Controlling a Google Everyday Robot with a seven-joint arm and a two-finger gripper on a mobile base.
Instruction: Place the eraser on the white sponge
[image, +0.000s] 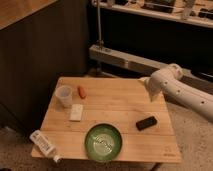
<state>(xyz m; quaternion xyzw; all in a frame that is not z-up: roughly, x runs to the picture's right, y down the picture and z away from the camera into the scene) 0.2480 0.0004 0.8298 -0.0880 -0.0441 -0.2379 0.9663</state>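
The eraser (146, 123) is a small black block lying flat on the right side of the wooden table (120, 102). The white sponge (76, 112) is a small flat pad on the left side, below the clear cup. My gripper (151, 94) is at the end of the white arm (182, 90), which reaches in from the right. It hangs over the table's far right edge, behind and a little above the eraser, apart from it. Nothing shows in it.
A clear plastic cup (64, 95) and a small orange carrot-like thing (81, 92) stand behind the sponge. A green bowl (103, 142) sits at the front middle. A white-labelled bottle (44, 144) lies at the front left corner. A metal rail (130, 62) runs behind the table.
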